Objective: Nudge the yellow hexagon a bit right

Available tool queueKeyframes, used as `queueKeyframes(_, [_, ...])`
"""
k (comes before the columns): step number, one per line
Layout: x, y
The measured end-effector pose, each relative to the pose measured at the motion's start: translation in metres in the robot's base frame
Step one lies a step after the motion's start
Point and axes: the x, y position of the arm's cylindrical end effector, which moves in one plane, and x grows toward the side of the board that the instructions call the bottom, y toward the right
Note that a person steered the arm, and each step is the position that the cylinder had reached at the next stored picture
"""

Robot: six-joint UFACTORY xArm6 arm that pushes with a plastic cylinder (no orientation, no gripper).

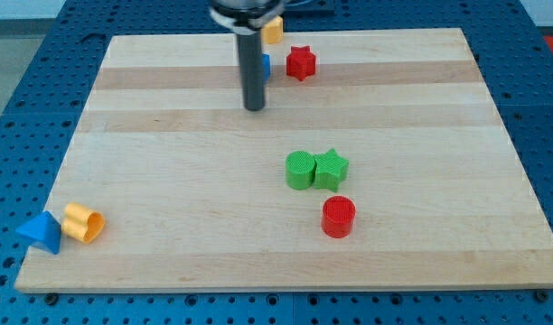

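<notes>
The yellow hexagon [273, 30] lies at the view's top edge of the wooden board [168, 181], partly hidden by the arm. My tip [255, 107] rests on the board below and slightly left of it, a short way apart. A blue block [265, 65], mostly hidden behind the rod, sits just right of the rod. A red star [301, 62] lies right of the blue block, below and right of the yellow hexagon.
A green cylinder [300, 170] and a green star [331, 168] touch near the board's middle. A red cylinder [338, 217] stands below them. A blue pyramid-like block [40, 232] and a yellow-orange block [82, 223] lie at the bottom left corner.
</notes>
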Motion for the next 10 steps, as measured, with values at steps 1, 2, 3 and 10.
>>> queueKeyframes(1, [-0.04, -0.009])
queueKeyframes(2, [-0.082, -0.009])
queueKeyframes(3, [-0.095, 0.001])
queueKeyframes(10, [-0.159, 0.021])
